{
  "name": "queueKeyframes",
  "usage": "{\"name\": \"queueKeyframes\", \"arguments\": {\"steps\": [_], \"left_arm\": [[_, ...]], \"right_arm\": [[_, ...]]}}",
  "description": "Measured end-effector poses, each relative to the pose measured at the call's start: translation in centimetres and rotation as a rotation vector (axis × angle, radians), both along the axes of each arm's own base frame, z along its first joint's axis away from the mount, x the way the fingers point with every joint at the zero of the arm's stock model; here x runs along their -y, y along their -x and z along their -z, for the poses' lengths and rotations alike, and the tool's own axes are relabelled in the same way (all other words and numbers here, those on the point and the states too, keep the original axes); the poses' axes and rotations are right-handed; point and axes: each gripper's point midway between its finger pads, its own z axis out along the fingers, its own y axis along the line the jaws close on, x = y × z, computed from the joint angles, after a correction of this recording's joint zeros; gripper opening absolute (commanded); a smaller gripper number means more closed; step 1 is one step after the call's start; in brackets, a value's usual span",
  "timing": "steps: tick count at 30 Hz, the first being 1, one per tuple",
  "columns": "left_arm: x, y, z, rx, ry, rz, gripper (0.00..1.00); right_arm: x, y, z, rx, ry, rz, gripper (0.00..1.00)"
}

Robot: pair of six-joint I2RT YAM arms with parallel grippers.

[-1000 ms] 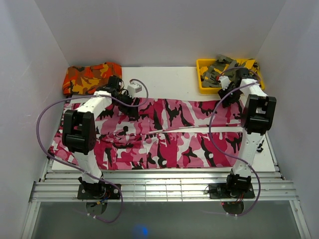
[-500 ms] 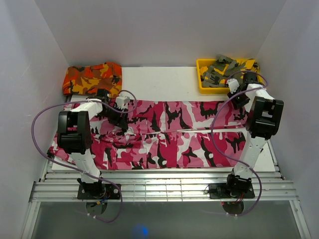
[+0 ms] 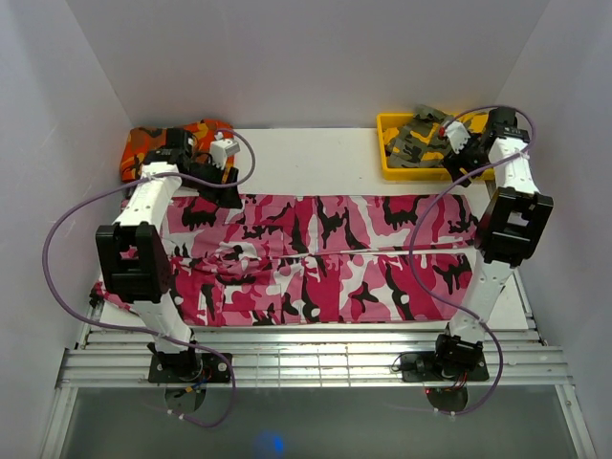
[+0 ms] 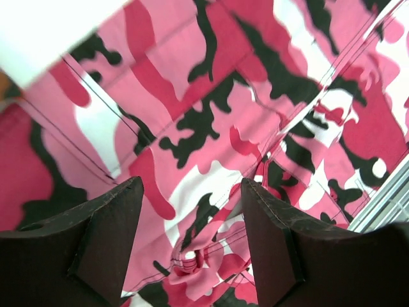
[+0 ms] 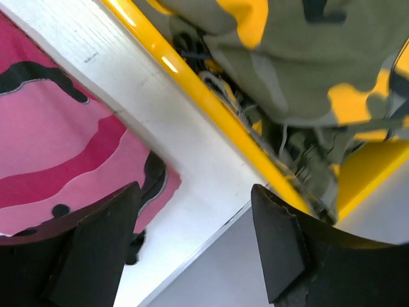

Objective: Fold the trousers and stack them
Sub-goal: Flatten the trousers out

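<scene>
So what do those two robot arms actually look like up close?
The left arm and right arm are white links joined by chunky black blocks. A purple cable loops along each. The fingers are flat, dark wedges.

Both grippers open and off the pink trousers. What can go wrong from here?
1. The right gripper hangs open beside the rim of the yellow bin; its next grab might catch the olive-grey trousers or knock the bin.
2. The pink trousers are bunched under the left gripper; folding now would likely trap that wrinkle.
</scene>
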Motion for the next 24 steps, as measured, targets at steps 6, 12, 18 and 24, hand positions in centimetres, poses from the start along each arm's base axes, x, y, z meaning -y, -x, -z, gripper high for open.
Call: {"name": "queueKeyframes", "arguments": {"steps": [6, 12, 18, 24], "left_arm": [[-2.2, -0.8, -1.7, 0.017, 0.028, -0.052, 0.74], [-3.0, -0.4, -1.2, -0.012, 0.033, -0.075, 0.74], [-3.1, -0.3, -0.9, -0.022, 0.039, -0.087, 0.74], [-6.4, -1.5, 0.1, -0.025, -0.023, -0.181, 0.75]], "right_arm": [[-0.2, -1.6, 0.6, -0.011, 0.043, -0.18, 0.61], [-0.7, 0.3, 5.2, -0.147, 0.005, -0.215, 0.61], [-1.2, 1.9, 7.5, -0.216, -0.016, -0.221, 0.63], [-0.6, 0.8, 7.7, -0.178, 0.031, -0.247, 0.44]]}}
